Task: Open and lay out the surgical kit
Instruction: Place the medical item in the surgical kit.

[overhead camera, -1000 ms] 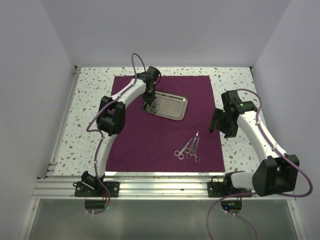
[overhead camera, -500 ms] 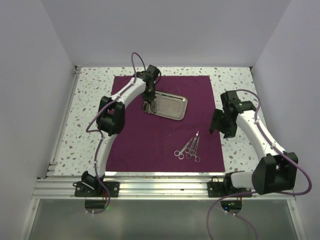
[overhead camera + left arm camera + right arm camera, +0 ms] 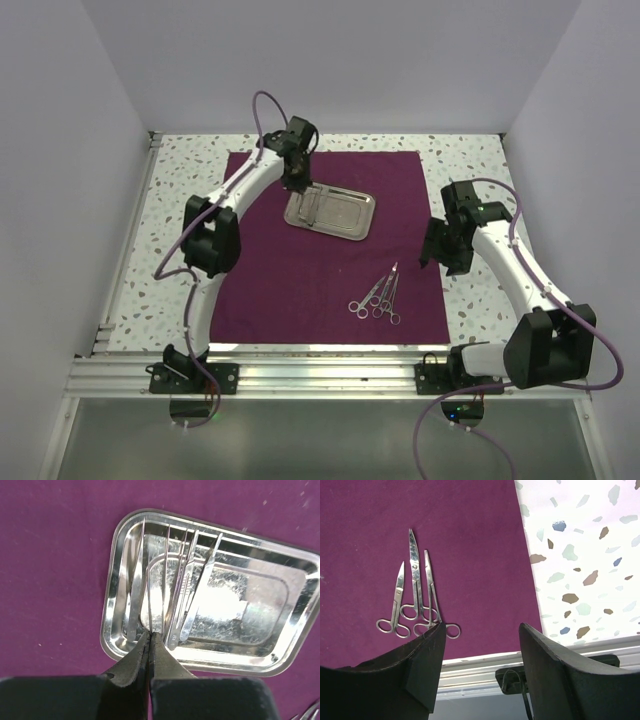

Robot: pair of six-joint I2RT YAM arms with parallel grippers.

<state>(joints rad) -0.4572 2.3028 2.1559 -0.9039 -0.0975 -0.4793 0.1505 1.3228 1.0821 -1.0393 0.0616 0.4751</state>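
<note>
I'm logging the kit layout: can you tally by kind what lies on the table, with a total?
Cloth: 1
Tray: 1
Ring-handled tools: 3
Thin tools in the tray: they overlap, so no sure count
Total counted: 5

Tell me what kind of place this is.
Probably a robotics lab cell: two arms bolted to an aluminium rail, plain walls around a speckled table, steel instruments on a purple cloth.
</note>
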